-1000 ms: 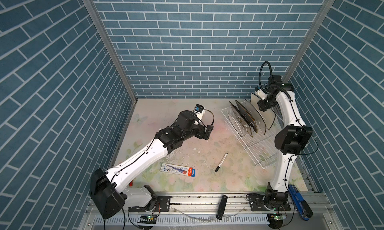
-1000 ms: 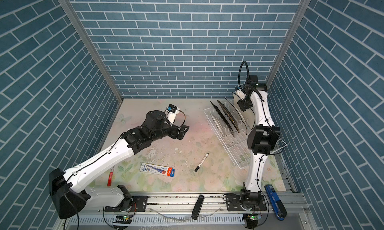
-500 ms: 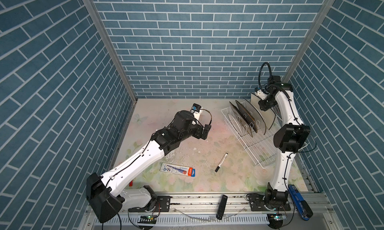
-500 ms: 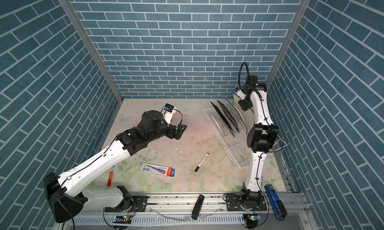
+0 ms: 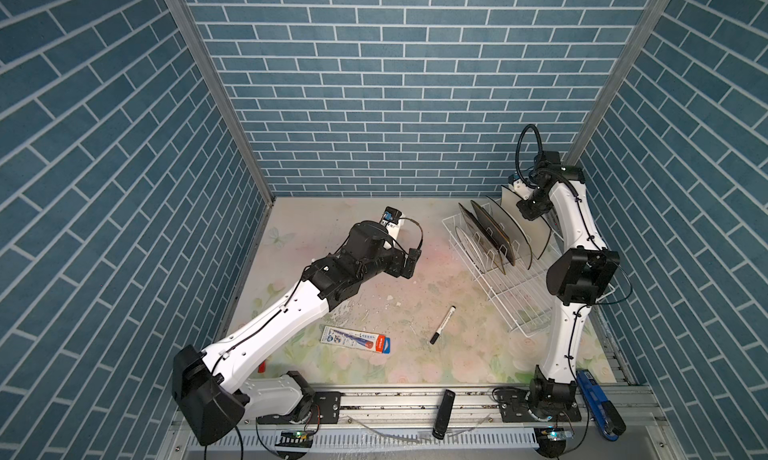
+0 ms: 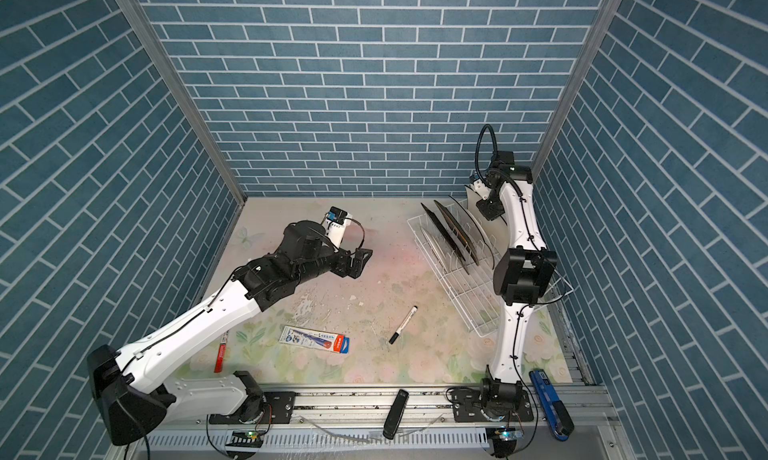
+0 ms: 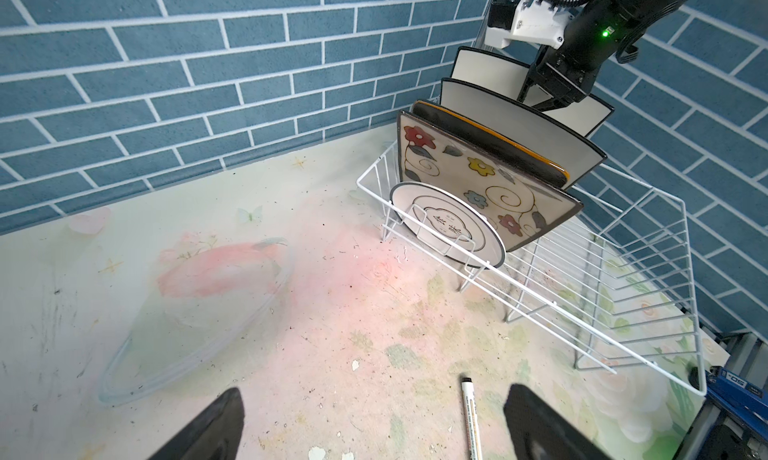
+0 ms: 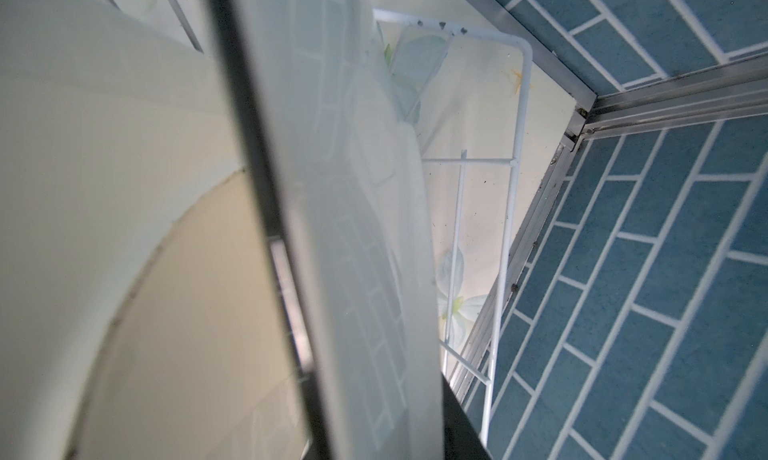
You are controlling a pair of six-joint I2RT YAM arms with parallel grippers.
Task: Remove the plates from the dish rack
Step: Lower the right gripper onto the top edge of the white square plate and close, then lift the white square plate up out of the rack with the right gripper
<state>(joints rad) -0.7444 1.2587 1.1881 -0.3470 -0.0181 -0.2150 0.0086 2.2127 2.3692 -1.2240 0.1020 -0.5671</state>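
Right gripper [image 7: 540,98] straddles the top rim of the farthest white, black-rimmed square plate [image 7: 486,69]; whether it grips cannot be told. Five plates [image 7: 478,175] stand upright in the white wire dish rack [image 7: 623,295], far right. Left gripper [image 7: 370,416] hovers left of it, wide open, empty.

Bright, even light; right wrist view blurred, perhaps too close.

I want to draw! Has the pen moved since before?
No. The pen lies in the same spot, just as far from the dish rack.
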